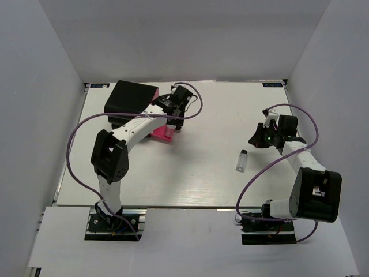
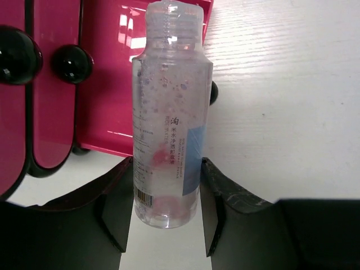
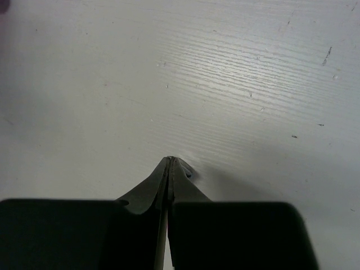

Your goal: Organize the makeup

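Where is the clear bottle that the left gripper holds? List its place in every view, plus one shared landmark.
Top external: the clear bottle is upper left of centre, at the left gripper, over the pink drawer. It is not the other bottle lying right of centre.
Left wrist: centre of the picture, between the fingers.
Right wrist: not in it.
Shared landmark: the pink drawer, right by the bottle in both views.

Clear plastic bottle [image 2: 169, 129] (glossy drawers [image 2: 107, 101]).
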Available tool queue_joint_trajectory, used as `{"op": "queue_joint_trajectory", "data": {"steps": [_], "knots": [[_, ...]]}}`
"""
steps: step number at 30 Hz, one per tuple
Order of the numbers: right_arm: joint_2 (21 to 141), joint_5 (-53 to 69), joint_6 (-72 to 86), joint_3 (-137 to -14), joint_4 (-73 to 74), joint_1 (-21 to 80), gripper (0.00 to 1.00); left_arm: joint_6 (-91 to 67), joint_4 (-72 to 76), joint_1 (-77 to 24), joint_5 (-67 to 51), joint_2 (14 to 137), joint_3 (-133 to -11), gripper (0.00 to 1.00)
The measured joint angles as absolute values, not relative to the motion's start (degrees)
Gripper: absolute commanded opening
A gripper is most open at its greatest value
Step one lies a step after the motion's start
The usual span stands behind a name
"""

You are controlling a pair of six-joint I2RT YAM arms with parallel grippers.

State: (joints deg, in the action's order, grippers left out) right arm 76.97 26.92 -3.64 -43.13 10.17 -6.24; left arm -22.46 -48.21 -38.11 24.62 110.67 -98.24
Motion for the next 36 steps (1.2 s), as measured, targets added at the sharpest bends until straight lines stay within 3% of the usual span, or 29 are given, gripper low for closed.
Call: {"op": "queue_joint_trajectory", "data": {"steps": [7, 11, 14, 16, 18, 19, 26, 31, 36], "knots": [[77.2, 27.2, -3.7, -43.0, 10.2, -6.2, 0.0, -20.4, -48.0, -35.3, 25.3, 113.3, -96.9, 0.05], [77.4, 27.2, -3.8, -43.0, 10.2, -6.2, 0.0, -19.5, -48.1, -33.3, 26.5, 115.6, -96.9, 0.11], [77.4, 27.4, -3.9, -43.0, 10.2, -6.2, 0.0, -18.8, -48.2, -31.9, 26.4, 117.3, -97.9, 0.32], [77.6, 27.5, -4.1, -43.0, 10.2, -6.2, 0.07, -18.2, -48.3, -31.7, 26.5, 118.0, -98.8, 0.44], [78.1, 27.6, -4.8, -43.0, 10.2, -6.2, 0.24, -17.8, -48.4, -31.6, 26.5, 118.3, -99.4, 0.54], [78.3, 27.6, -4.7, -43.0, 10.4, -6.2, 0.28, -17.6, -48.4, -31.6, 26.5, 118.3, -99.6, 0.57], [79.6, 29.5, -8.4, -43.7, 12.3, -6.2, 0.47, -17.4, -48.0, -31.6, 26.0, 118.2, -99.7, 0.67], [80.0, 30.2, -11.5, -45.1, 16.0, -5.8, 0.51, -17.6, -47.9, -31.7, 25.2, 117.1, -99.7, 0.66], [80.3, 29.3, -13.9, -47.0, 20.7, -4.8, 0.51, -18.9, -47.4, -32.0, 22.6, 113.5, -99.8, 0.41]]}}
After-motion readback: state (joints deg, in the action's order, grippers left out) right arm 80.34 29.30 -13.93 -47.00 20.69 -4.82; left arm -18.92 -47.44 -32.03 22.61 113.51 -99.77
